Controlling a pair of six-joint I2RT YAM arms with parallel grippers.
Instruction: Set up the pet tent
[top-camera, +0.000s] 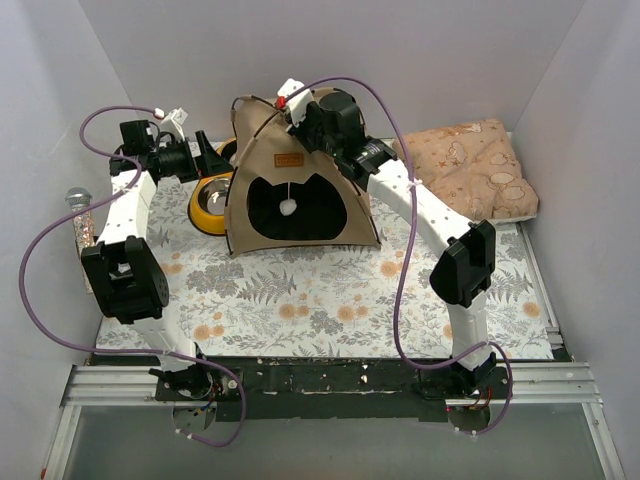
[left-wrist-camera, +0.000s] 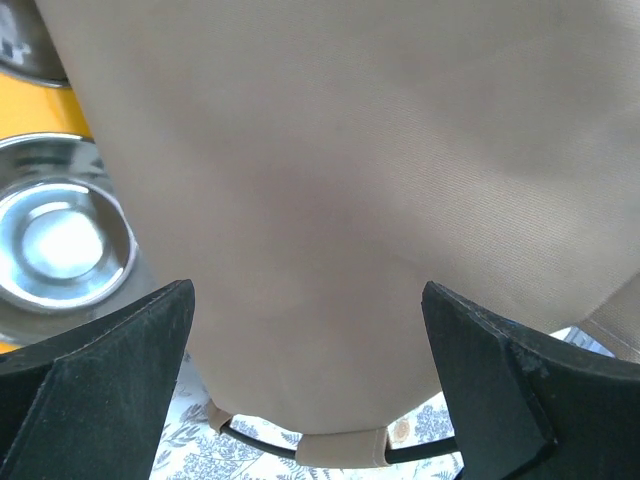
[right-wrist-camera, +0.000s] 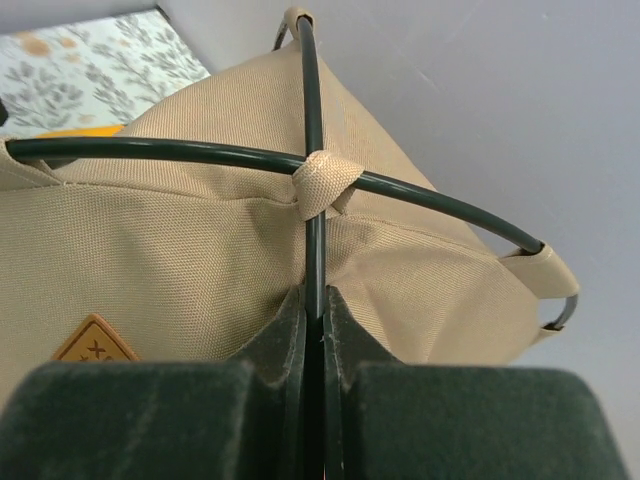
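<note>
The counter (top-camera: 330, 300) carries the tent (top-camera: 262, 150) at its far middle, upright on its base with the doorway facing my bases. The cushion (top-camera: 470, 165) lies well apart at the far right. The bowl (top-camera: 210, 205) sits just beside the tent's left wall.

The shell looks all but raised, so I judge the step in hand is truing the frame at the peak. To do it well I should move the peak slowly and only a little, so the bowed poles (right-wrist-camera: 313, 90) do not spring from their corner sleeves. The grip should hold the rod alone, with no canvas caught in it. The left arm ought to steady the wall low down before I shift anything, and mind the bowl next to it.

My left jaws stand as wide as they go and hold nothing. Tan canvas fills the space ahead of them, and I cannot tell whether either tip touches it.

My right jaws are pinched shut on one of the poles, just below the loop (right-wrist-camera: 322, 185) that ties the crossing. The label (right-wrist-camera: 92, 340) shows to the left of that grip, on the canvas beneath.
</note>
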